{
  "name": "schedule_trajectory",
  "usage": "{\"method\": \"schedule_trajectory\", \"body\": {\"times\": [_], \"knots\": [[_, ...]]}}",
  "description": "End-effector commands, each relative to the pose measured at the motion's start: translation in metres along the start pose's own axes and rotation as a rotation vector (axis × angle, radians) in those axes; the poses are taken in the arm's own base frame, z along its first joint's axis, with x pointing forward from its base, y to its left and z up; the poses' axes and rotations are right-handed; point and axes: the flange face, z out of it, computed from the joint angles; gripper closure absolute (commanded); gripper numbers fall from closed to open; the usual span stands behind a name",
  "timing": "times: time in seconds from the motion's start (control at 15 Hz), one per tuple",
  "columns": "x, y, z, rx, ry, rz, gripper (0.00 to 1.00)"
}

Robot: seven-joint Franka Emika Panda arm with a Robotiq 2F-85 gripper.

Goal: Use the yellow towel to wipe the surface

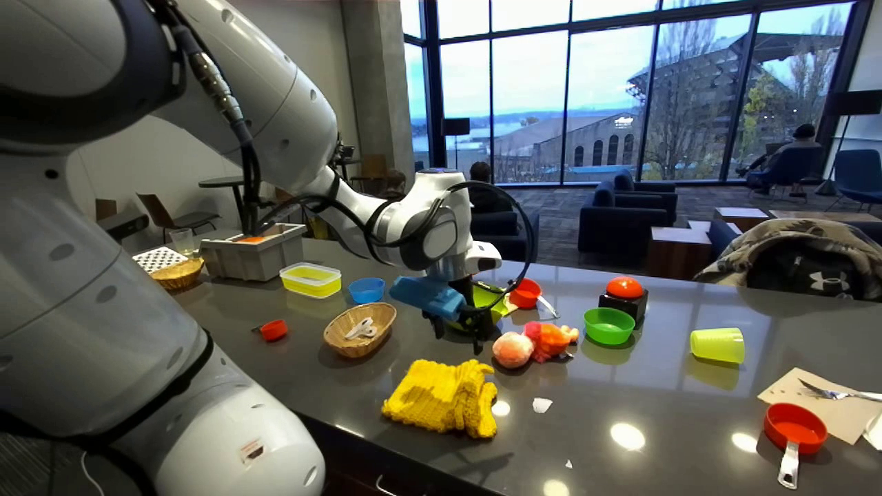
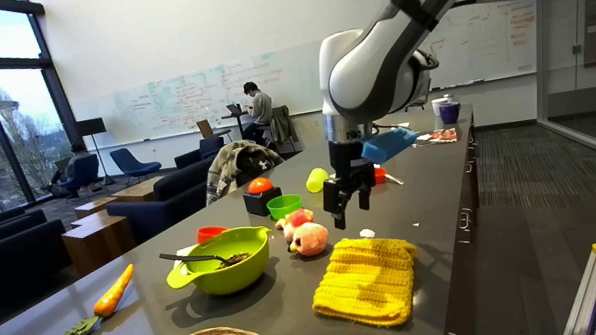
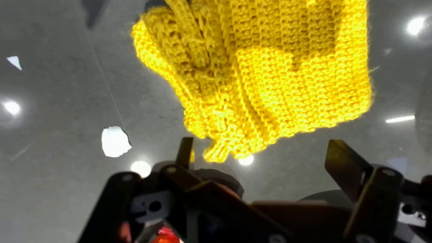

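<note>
The yellow towel [image 1: 441, 396] is a knitted cloth, folded and bunched along one side, lying on the dark grey counter surface [image 1: 592, 448]. The towel also shows in an exterior view [image 2: 368, 281] and fills the upper part of the wrist view [image 3: 290, 87]. My gripper [image 1: 458, 337] is open and empty, pointing down above the counter, beside the towel and apart from it. It also shows in an exterior view [image 2: 353, 215]. In the wrist view the spread fingers [image 3: 261, 152] are just below the towel's lower edge, with nothing between them.
A pink and orange plush toy [image 1: 530, 344] lies close to the gripper. A lime green bowl [image 2: 230, 266] with a dark utensil and a wicker basket [image 1: 360, 329] stand nearby. A white scrap [image 3: 115, 141] lies near the towel. The counter's front edge [image 2: 454, 262] is close to the towel.
</note>
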Motion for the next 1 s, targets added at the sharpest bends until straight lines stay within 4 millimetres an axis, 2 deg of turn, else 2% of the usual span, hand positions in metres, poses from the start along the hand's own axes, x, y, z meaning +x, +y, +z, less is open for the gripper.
{"method": "schedule_trajectory", "body": {"times": [0.0,0.47,0.93], "knots": [[0.000,0.000,0.001,-0.009,-0.005,-0.016,0.00],[-0.001,-0.001,0.003,-0.008,-0.007,-0.030,0.00],[-0.016,0.003,0.015,0.003,-0.014,-0.113,0.00]]}}
